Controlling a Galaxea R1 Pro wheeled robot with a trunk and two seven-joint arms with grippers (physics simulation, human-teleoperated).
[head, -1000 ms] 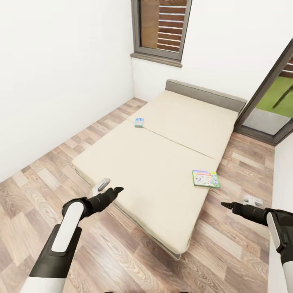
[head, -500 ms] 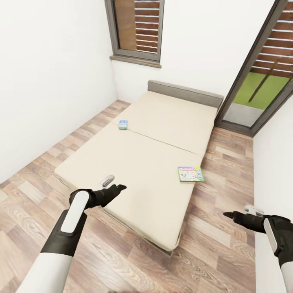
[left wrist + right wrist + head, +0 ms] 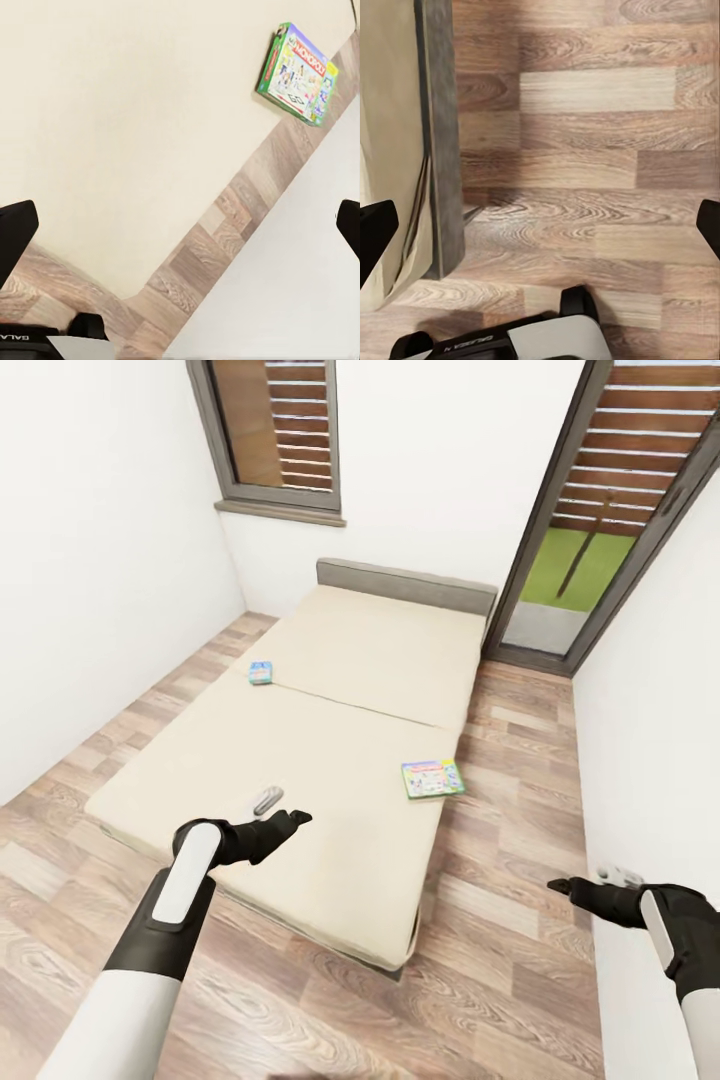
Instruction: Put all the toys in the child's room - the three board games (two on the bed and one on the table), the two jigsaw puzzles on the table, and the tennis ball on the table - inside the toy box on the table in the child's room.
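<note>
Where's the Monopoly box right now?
In the head view the Monopoly box lies flat on the bed at its right edge, ahead of the right hand, beside the wood floor.

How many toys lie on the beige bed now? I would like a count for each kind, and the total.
Small blue flat game box: 1
Green-edged flat box printed "Monopoly": 1
Total: 2 toys, both on the beige mattress, far apart from each other.
</note>
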